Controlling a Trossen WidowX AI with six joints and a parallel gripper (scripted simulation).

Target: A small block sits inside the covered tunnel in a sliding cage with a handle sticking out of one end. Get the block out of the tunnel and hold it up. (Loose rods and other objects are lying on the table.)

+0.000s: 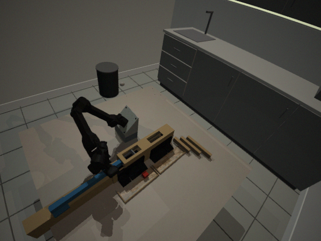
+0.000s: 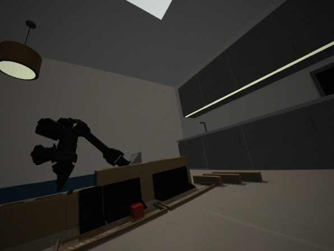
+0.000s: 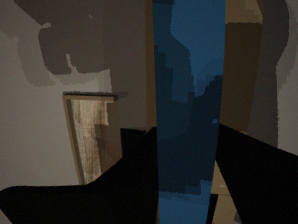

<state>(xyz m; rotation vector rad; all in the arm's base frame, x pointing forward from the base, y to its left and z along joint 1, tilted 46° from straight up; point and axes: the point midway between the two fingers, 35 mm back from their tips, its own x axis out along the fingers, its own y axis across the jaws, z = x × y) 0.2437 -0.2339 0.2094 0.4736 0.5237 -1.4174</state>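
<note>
A black robot gripper (image 1: 111, 171) (image 2: 59, 188) (image 3: 184, 131), pointing downward, clamps a long blue bar-shaped handle (image 1: 78, 191) (image 2: 81, 182) (image 3: 197, 45) between its fingers. On one side of the grip the handle runs along a tan wooden beam (image 1: 35, 224) (image 2: 33, 215) (image 3: 243, 65); on the other it meets the end of a tan wooden tunnel housing (image 1: 144, 148) (image 2: 146, 171), near the gripper, with two openings in its top and black panels (image 1: 161, 151) (image 2: 171, 183) along its side. A small red cube-shaped block (image 1: 145, 175) (image 2: 137, 210) sits outside the housing, lower than the gripper and apart from it, within a shallow wood-rimmed tray (image 1: 142, 188) (image 2: 126, 228) (image 3: 90, 98). Beyond the housing's far end from the gripper, three short tan wooden rods (image 1: 190, 146) (image 2: 233, 178) lie side by side.
</note>
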